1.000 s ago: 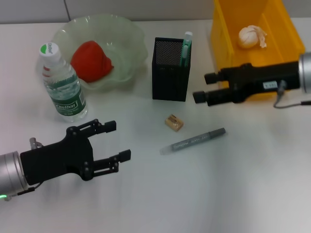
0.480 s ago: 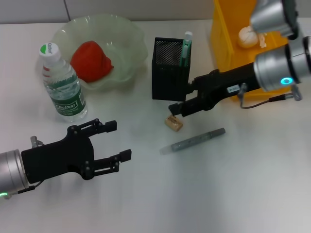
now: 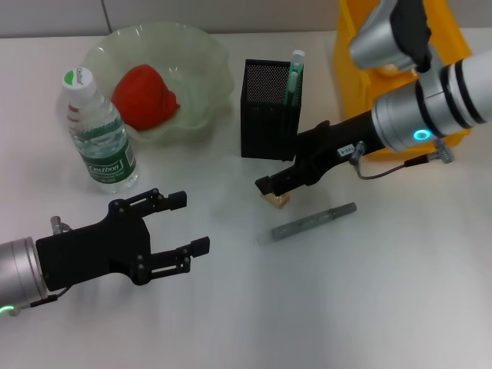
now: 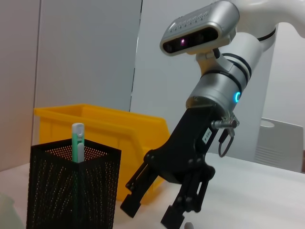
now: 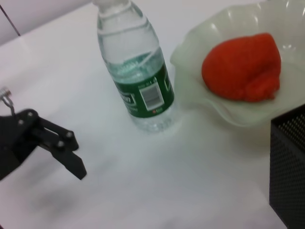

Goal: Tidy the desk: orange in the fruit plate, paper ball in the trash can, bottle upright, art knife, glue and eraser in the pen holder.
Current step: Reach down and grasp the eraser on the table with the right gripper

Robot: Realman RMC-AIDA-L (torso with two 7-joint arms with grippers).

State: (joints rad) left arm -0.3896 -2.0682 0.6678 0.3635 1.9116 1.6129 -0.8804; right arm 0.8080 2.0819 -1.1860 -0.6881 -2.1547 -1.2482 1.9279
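My right gripper (image 3: 274,187) is open and low over the desk (image 3: 361,307), its fingertips right at the tan eraser (image 3: 280,201), which is partly hidden beneath them. In the left wrist view the right gripper (image 4: 150,213) shows its fingers spread. The grey glue (image 3: 313,222) lies just beside the eraser. In the black pen holder (image 3: 267,123) stands the art knife (image 3: 294,77). The orange (image 3: 144,97) rests in the fruit plate (image 3: 201,54). The bottle (image 3: 97,134) stands upright. My left gripper (image 3: 183,224) hovers open at the front left. The paper ball is hidden.
The yellow trash can (image 3: 350,46) stands at the back right, partly behind my right arm. The right wrist view shows the bottle (image 5: 140,81), orange (image 5: 243,67), fruit plate (image 5: 190,52), a pen holder corner (image 5: 288,162) and the left gripper (image 5: 76,157).
My right arm has swung from in front of the trash can leftward and down to the eraser. The left arm has stayed put.
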